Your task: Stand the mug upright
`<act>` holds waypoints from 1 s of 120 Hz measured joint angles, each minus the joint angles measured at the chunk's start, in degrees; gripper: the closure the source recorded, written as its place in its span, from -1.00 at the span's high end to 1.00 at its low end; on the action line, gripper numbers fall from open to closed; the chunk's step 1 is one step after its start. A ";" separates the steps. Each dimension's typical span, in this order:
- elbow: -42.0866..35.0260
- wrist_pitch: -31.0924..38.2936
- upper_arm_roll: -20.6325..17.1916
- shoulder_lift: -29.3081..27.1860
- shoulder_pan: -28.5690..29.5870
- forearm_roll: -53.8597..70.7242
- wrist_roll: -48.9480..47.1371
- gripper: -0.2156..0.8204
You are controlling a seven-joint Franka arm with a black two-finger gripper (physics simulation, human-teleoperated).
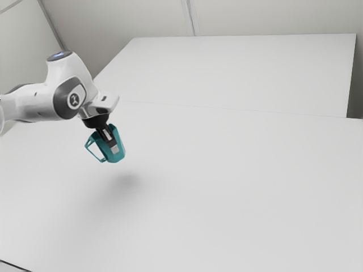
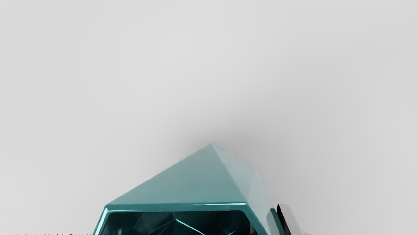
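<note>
In the exterior view my gripper (image 1: 114, 148) points down and is shut on the teal mug (image 1: 119, 148), which hangs in the air above the table. The mug is tilted, its mouth up toward the hand and its base low; the handle sticks out toward the exterior view's left. The wrist view has the mug (image 2: 189, 182) with its open mouth facing the camera. There my gripper (image 2: 268, 226) has one finger outside the mug's wall, and a small grey piece, perhaps the other finger, appears inside the mouth. The handle is hidden there.
The white table (image 1: 227, 181) spreads below and around the hand, with a soft shadow under the mug. A pale panel (image 1: 244, 73) lies beyond a thin seam. A dark cable (image 1: 14, 265) crosses the near left corner of the exterior view.
</note>
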 joint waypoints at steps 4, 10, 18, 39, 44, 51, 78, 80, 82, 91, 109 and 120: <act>-0.19 0.38 -0.01 -0.01 -0.54 1.23 -1.43 -0.92; -0.47 0.85 -0.03 -0.04 -1.22 2.98 -3.60 -0.92; -1.17 1.53 -0.20 -0.13 -1.73 4.92 -6.46 -0.92; -3.71 3.42 -0.99 -1.26 -2.32 7.51 -13.39 -0.92; -4.25 3.78 -1.30 -1.40 -2.35 7.81 -14.94 -0.92; -5.06 4.41 -1.71 -1.48 -2.44 8.12 -17.01 -0.92; -7.11 6.37 -2.50 -1.36 -3.14 8.60 -24.10 -0.92; -7.18 6.47 -2.64 -1.35 -3.17 8.62 -24.60 -0.92; -7.25 6.57 -2.77 -1.35 -3.21 8.63 -25.09 -0.92; -7.59 6.93 -3.30 -1.23 -3.28 8.69 -27.20 -0.92; -8.31 7.96 -3.88 -0.61 -3.91 8.74 -31.09 -0.92; -8.47 8.54 -4.12 0.11 -4.35 8.76 -33.20 -0.92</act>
